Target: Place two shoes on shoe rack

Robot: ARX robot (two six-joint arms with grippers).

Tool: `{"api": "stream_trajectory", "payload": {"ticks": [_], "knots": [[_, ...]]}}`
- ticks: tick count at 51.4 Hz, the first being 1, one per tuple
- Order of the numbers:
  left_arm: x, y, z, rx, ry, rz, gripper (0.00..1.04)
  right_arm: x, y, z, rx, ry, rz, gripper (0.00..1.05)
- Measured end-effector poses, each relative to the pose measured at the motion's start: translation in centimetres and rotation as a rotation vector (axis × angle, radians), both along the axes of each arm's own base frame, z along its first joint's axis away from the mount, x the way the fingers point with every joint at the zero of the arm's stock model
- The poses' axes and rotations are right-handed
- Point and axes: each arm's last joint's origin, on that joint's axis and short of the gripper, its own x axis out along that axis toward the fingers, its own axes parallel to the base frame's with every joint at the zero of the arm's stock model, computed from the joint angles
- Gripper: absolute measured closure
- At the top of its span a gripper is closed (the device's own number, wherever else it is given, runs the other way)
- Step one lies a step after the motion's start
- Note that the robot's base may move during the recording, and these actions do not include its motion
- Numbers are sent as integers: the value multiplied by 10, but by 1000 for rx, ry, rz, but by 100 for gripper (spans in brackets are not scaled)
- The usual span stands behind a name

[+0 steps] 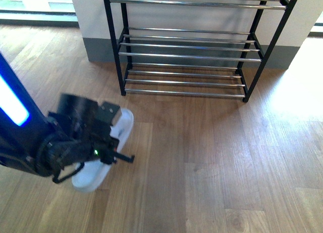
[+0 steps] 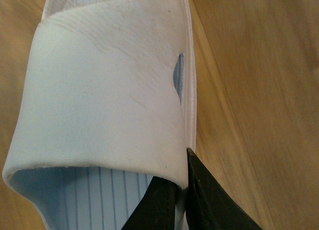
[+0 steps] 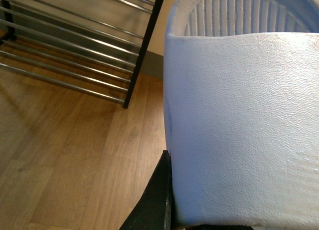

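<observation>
The shoes here are white open-toe slippers. In the front view one white slipper (image 1: 118,137) lies on the wood floor at the lower left, in front of the shoe rack (image 1: 186,56). My left gripper (image 1: 108,149) is over it. In the left wrist view the left gripper (image 2: 180,182) is shut on the edge of this slipper's upper strap (image 2: 109,90). In the right wrist view my right gripper (image 3: 169,190) is shut on a second white slipper (image 3: 239,125), held above the floor, with the shoe rack (image 3: 75,55) beyond it. The right arm is out of the front view.
The rack has a thin black frame and shelves of silver rods, and stands against a white wall with a grey skirting (image 1: 101,48). Wood floor (image 1: 212,157) lies between me and the rack. A bright window strip (image 1: 35,3) is at the far left.
</observation>
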Motion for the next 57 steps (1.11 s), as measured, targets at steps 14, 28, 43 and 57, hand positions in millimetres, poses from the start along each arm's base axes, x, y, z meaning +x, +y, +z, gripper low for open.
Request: {"api": "stream_trajectory", "payload": {"ticks": [14, 28, 43, 57], "knots": [[-24, 42, 138, -5, -258, 207, 103, 0, 0, 0, 0, 0, 0, 103], [-110, 68, 199, 69, -342, 329, 103, 0, 0, 0, 0, 0, 0, 103], [-174, 87, 223, 80, -438, 369, 103, 0, 0, 0, 0, 0, 0, 103], [-252, 109, 214, 76, -515, 491, 103, 0, 0, 0, 0, 0, 0, 103]]}}
